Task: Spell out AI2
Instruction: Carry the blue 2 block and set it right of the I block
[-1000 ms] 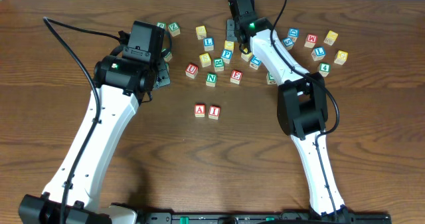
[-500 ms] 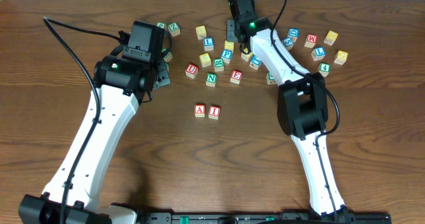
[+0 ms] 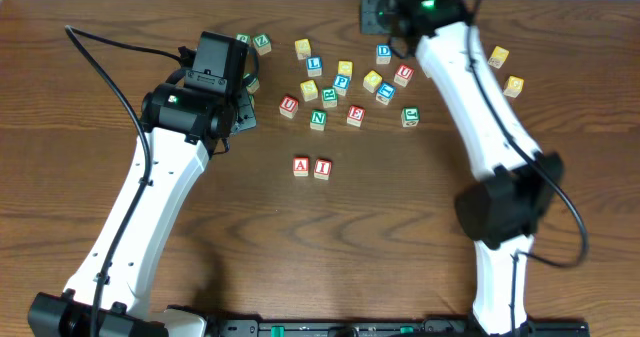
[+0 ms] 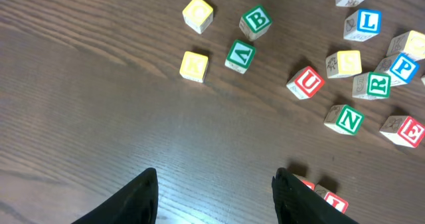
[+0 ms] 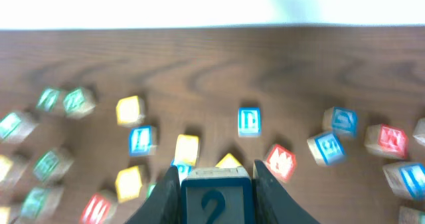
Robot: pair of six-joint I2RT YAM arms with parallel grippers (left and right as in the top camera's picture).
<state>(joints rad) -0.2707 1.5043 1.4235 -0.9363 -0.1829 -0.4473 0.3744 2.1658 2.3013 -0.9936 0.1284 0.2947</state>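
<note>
Since the right gripper (image 5: pixel 216 192) is clamped on the 2 block (image 5: pixel 216 205), you have the piece you need sitting squarely between its fingers (image 5: pixel 167 194), numeral face turned toward the wrist camera. Judge it as a small wooden cube: light, rigid, not fragile, with smooth painted faces that could slide or twist if the pinch is weak or off centre. The hold looks right, with two opposite flat sides pressed and the cube roughly centred in the jaws. If you must regrasp, take it the same way, across parallel faces and not on an edge or corner. The wrist picture is blurred, so you cannot tell how deep the cube sits between them. Beyond and beneath the gripper lies the scatter of loose blocks (image 5: pixel 249 121) on the table (image 3: pixel 560 127). The A block (image 3: pixel 301 166) and I block (image 3: pixel 322 168) stand nearly touching, well apart from this gripper, back toward the arm's base, with bare wood beside the I, away from the A, for the 2. Your left gripper (image 4: pixel 216 199) hangs half open and empty, that pair just beside one fingertip.
</note>
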